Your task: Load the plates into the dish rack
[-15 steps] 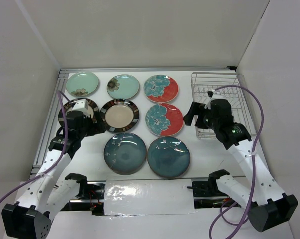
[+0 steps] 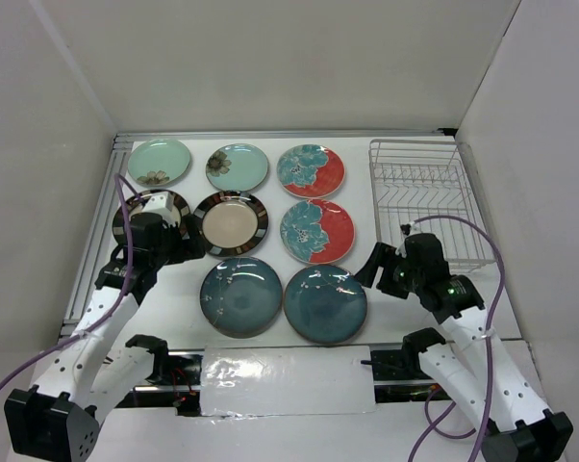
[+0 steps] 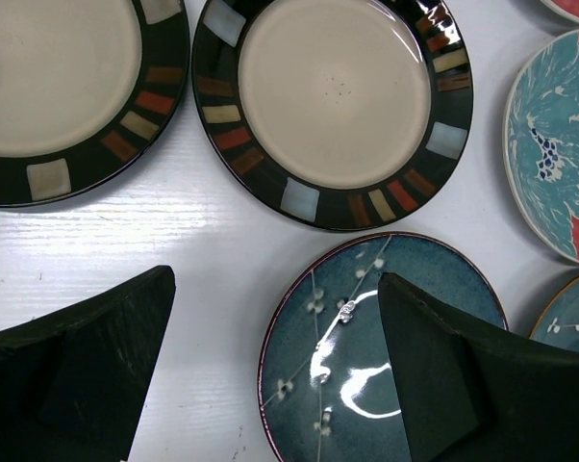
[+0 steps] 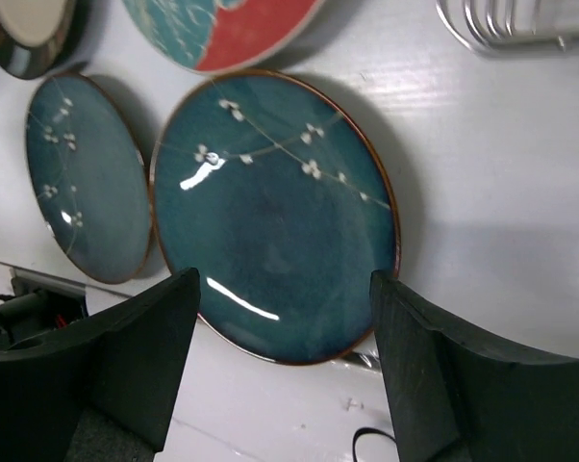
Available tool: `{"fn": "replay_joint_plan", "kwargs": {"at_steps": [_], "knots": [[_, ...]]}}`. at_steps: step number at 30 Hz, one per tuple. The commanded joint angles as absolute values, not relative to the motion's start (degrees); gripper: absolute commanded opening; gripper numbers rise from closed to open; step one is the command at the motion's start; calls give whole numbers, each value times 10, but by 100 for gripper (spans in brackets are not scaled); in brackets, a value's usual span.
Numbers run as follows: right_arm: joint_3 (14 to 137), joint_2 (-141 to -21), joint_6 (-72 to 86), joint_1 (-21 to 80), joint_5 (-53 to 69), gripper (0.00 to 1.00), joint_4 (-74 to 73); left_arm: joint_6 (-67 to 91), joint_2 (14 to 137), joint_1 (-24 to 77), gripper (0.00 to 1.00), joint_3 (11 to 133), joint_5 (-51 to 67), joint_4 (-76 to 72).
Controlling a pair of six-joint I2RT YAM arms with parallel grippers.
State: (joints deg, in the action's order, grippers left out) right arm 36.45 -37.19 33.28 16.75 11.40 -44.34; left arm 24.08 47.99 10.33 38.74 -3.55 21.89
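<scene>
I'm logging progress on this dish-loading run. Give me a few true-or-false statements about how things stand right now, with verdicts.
1. None of the plates is in the dish rack. True.
2. Two plates are stacked on each other. False: all eight lie singly on the table.
3. The right end effector is open and holds nothing. True.
4. The left end effector is shut on a plate. False: it is open and holds nothing.
5. The dark teal plates form the row farthest from the arms. False: they lie nearest the arms; the mint green plates are in the far row.
</scene>
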Motion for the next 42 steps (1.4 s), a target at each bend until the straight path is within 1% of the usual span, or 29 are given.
{"fn": "replay_joint_plan", "kwargs": {"at_steps": [1,8,16,22,27,31,34,35,36,37,40,41,42], "knots": [[345,-351,371,171,113,77,-483,230,484,105,100,413,-20,211],[288,-338,411,171,101,77,-499,225,490,105,100,413,-4,211],[197,-333,427,171,135,78,-411,225,512,105,100,419,8,206],[129,-304,414,166,214,77,-309,225,517,105,100,419,13,206],[77,-280,419,160,265,71,-234,225,517,105,100,419,13,206],[35,-280,431,149,286,66,-203,220,522,105,100,419,18,200],[22,-286,425,139,291,60,-182,220,522,105,100,419,18,200],[16,-286,418,134,291,53,-182,220,522,105,100,419,18,200],[16,-293,410,134,285,48,-182,220,522,105,100,419,18,200],[16,-293,403,128,285,36,-182,220,522,105,100,419,18,200],[23,-298,379,117,285,18,-205,220,522,105,100,419,18,200],[23,-298,379,117,285,7,-211,220,522,105,100,419,18,200],[34,-292,379,117,285,2,-226,220,522,105,100,419,18,200]]}}
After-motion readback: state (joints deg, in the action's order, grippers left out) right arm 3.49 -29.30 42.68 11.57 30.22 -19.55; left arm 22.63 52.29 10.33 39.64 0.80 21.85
